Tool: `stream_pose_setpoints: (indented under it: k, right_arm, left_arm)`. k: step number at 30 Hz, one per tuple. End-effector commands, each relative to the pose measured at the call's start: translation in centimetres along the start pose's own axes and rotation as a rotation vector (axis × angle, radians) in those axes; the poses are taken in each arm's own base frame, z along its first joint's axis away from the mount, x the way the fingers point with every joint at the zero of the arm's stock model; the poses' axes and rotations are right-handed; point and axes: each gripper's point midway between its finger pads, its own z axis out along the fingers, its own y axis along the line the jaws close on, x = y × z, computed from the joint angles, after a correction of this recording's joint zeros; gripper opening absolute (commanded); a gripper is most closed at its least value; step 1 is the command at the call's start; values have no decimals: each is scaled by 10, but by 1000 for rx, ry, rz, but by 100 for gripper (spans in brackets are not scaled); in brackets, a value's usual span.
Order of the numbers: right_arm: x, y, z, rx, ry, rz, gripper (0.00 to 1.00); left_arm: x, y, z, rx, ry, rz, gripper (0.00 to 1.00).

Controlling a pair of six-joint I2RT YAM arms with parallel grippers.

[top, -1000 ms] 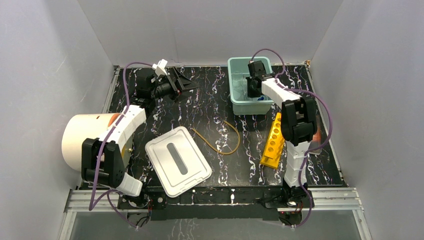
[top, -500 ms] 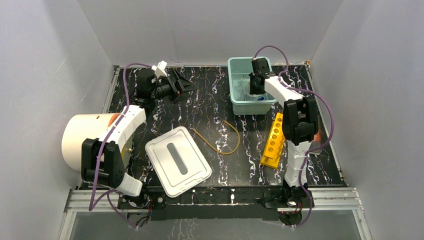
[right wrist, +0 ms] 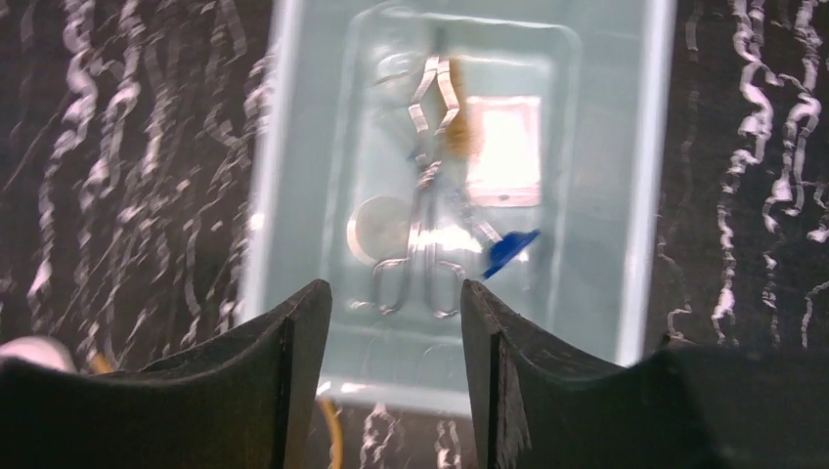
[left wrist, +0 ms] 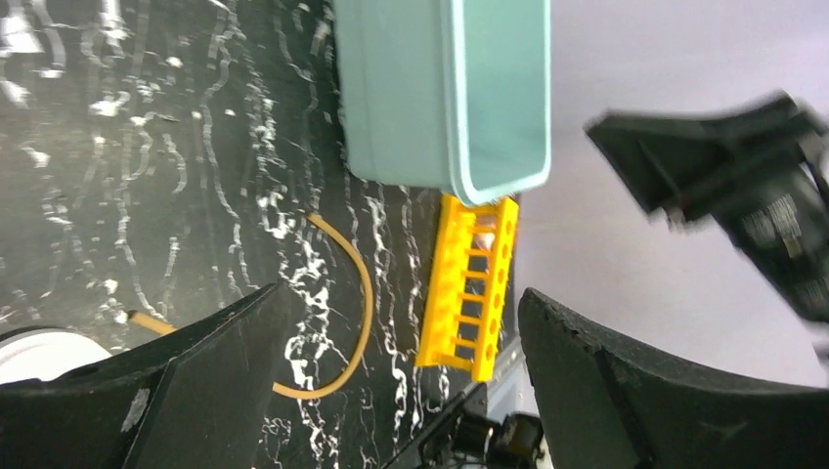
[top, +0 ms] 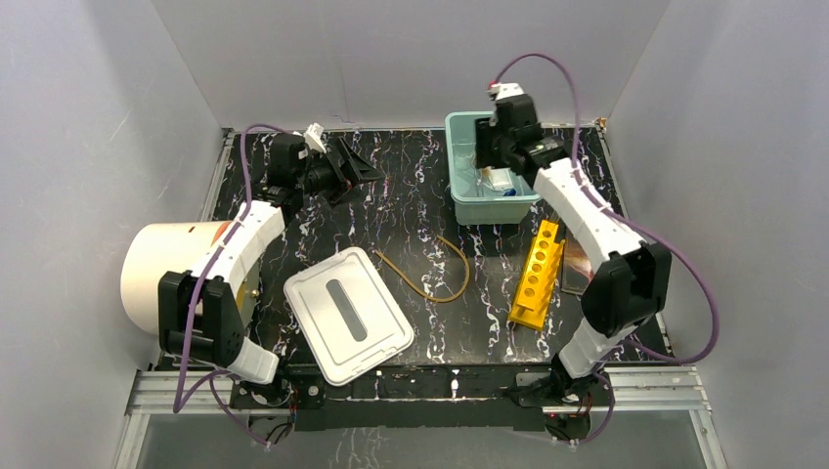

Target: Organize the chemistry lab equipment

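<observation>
The teal bin [top: 456, 181] at the back right holds the lab equipment. In the right wrist view I see metal tongs [right wrist: 427, 186], a white packet [right wrist: 502, 151], a small blue piece [right wrist: 508, 252], a tan blob beside the tongs and clear glass [right wrist: 376, 232] on the floor of the bin [right wrist: 645, 195]. My right gripper [top: 489, 159] [right wrist: 394, 293] hovers open above the bin, holding nothing. The amber tubing loop [top: 422, 292] [left wrist: 364, 293] lies mid-table. My left gripper [top: 357, 166] [left wrist: 403, 293] stands open at the back left, holding nothing.
A yellow test-tube rack [top: 538, 274] lies right of the tubing, with a dark flat thing [top: 577, 264] beside it. A white lid [top: 348, 315] sits front centre. A big cream cylinder [top: 161, 274] lies at the left edge.
My right gripper has opened and lifted out of the bin, and the right arm has swung outward. The left arm has hardly moved.
</observation>
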Motion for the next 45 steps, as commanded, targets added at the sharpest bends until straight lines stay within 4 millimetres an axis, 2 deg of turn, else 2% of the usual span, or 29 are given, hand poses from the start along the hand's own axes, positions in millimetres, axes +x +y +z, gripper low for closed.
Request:
stream_pose_setpoints:
  k: [1, 4, 7, 10, 12, 18, 20, 23, 30, 34, 39, 43, 45]
  right_arm:
    - [31, 85, -55, -129, 21, -226, 62]
    - [72, 113, -81, -171, 79, -279, 62]
    - [130, 131, -100, -197, 157, -331, 65]
    - [182, 127, -103, -193, 278, -317, 66]
    - [208, 122, -103, -185, 327, -300, 66]
    - [251, 110, -92, -118, 404, -201, 67]
    - [261, 104, -84, -72, 434, -214, 66]
    - [266, 84, -70, 55, 437, -186, 68]
    - [265, 84, -45, -6, 436, -14, 65]
    - [273, 86, -37, 13, 461, 11, 55]
    - [284, 74, -31, 124, 498, 37, 44]
    - [290, 68, -29, 172, 513, 42, 41]
    - [291, 72, -26, 137, 506, 32, 39]
  left_arm:
    - [-19, 30, -9, -237, -69, 2, 86]
    - [-14, 64, -15, -375, -56, -75, 86]
    - [-7, 76, -17, -400, -44, -108, 87]
    - [-3, 79, -16, -402, -32, -115, 86]
    - [-1, 80, -16, -400, -25, -117, 86]
    - [3, 84, -14, -403, -8, -123, 86]
    - [5, 85, -13, -401, 3, -131, 86]
    - [7, 84, -10, -394, 16, -140, 86]
    - [11, 86, -12, -399, 32, -146, 86]
    - [15, 87, -13, -404, 42, -155, 86]
    - [19, 87, -13, -400, 54, -168, 86]
    - [20, 88, -14, -407, 60, -167, 86]
    - [21, 89, -15, -409, 62, -165, 86]
